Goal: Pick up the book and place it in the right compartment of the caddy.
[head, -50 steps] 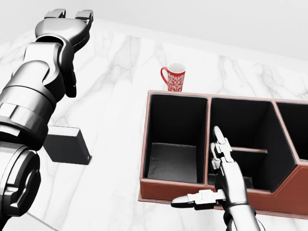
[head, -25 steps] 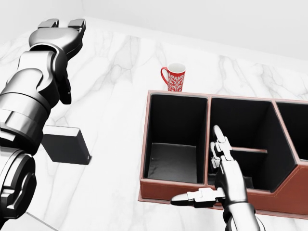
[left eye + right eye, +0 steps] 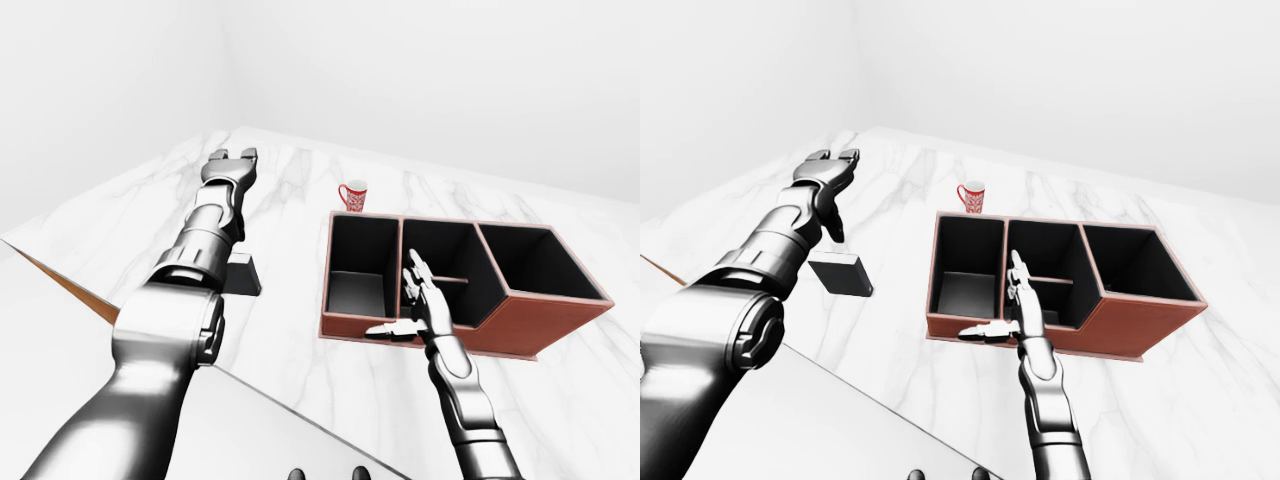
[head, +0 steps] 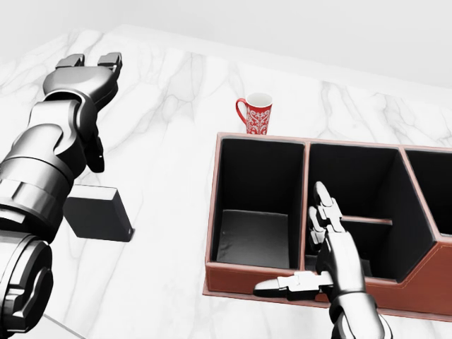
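Left hand (image 4: 83,78) lower than before, above book (image 4: 99,214); caddy (image 4: 254,272) unmoved.

A bare simulated room is shown: a marble counter (image 3: 900,300) is set against plain white walls (image 3: 1060,80).

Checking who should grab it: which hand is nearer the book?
Left. The left hand hangs open above the book on the marble; the right hand is open at the caddy, far to the book's right.

We see a red patterned mug (image 4: 256,113) upright on the white marble counter (image 4: 176,127), far side, handle left.
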